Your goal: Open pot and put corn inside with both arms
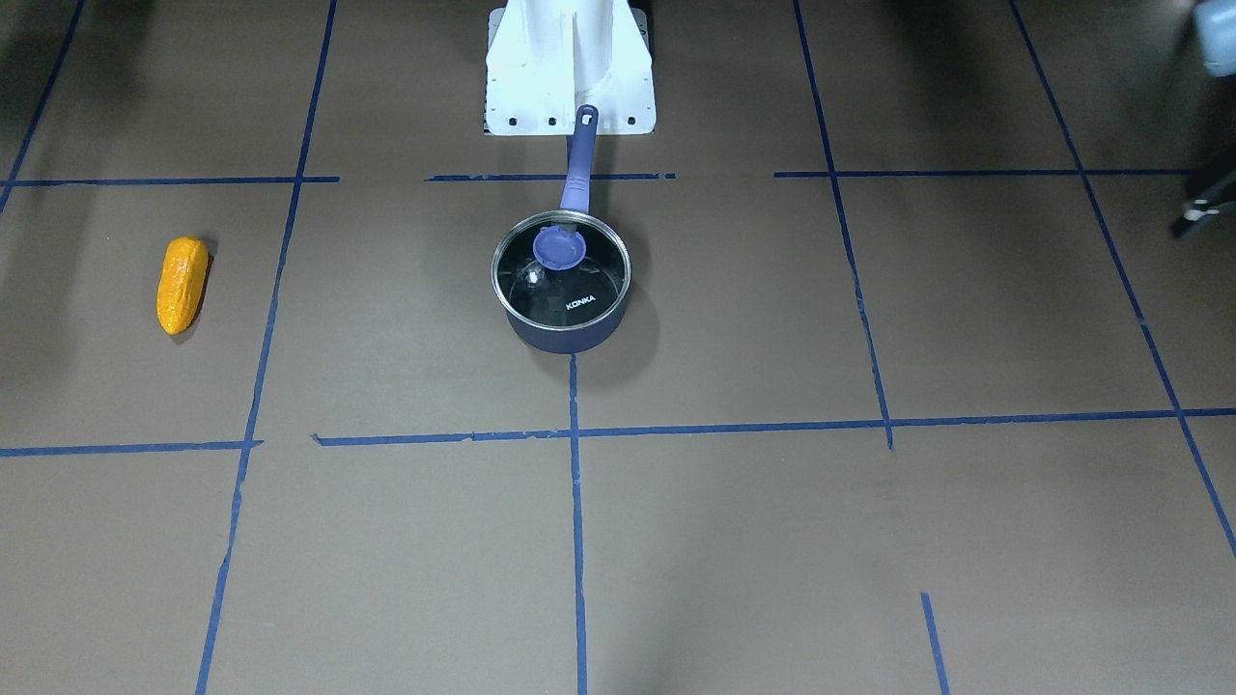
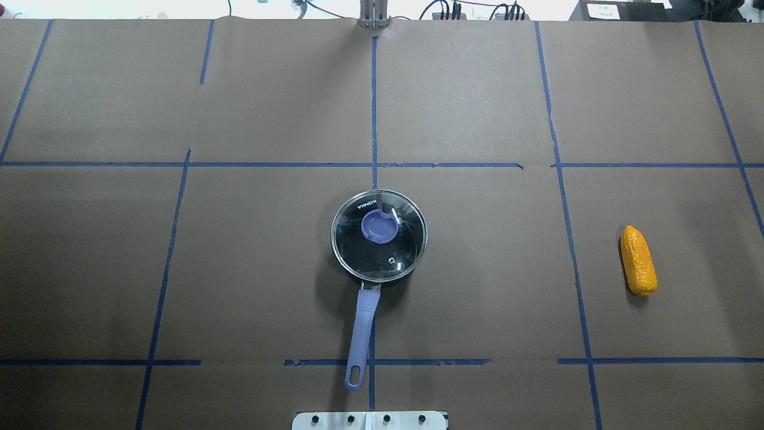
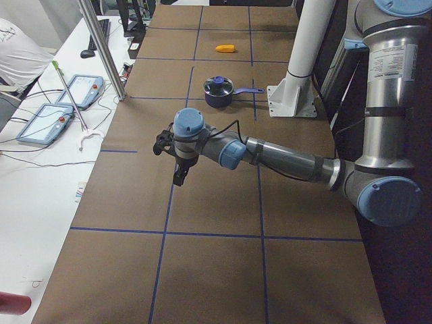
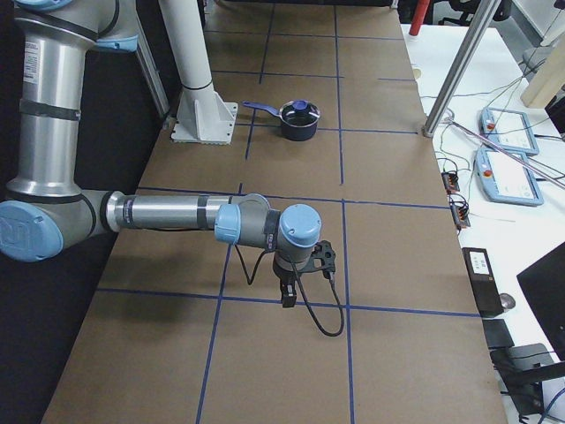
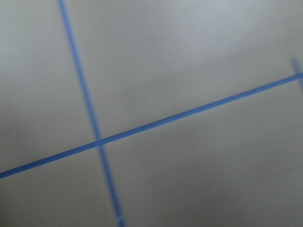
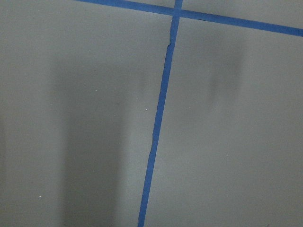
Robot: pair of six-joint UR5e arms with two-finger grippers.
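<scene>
The pot point(image 1: 565, 336) stands at the table's middle, its long purple-blue handle point(image 2: 363, 322) pointing at the robot's base. A round glass lid point(image 2: 394, 254) with a purple knob point(image 2: 378, 227) sits on it. The corn point(image 2: 638, 269) lies flat on the robot's right side, well apart from the pot; it also shows in the front-facing view point(image 1: 182, 284). My left gripper point(image 3: 177, 178) hangs over bare table far from the pot point(image 3: 219, 98). My right gripper point(image 4: 288, 297) hangs over bare table far from the pot point(image 4: 300, 128). Both are open.
Brown paper with blue tape lines point(image 2: 374, 107) covers the table. The white robot base plate point(image 1: 570, 92) sits just behind the pot handle's tip. A metal post point(image 3: 101, 50) and tablets point(image 3: 81, 91) stand at the operators' side. Both wrist views show only paper and tape.
</scene>
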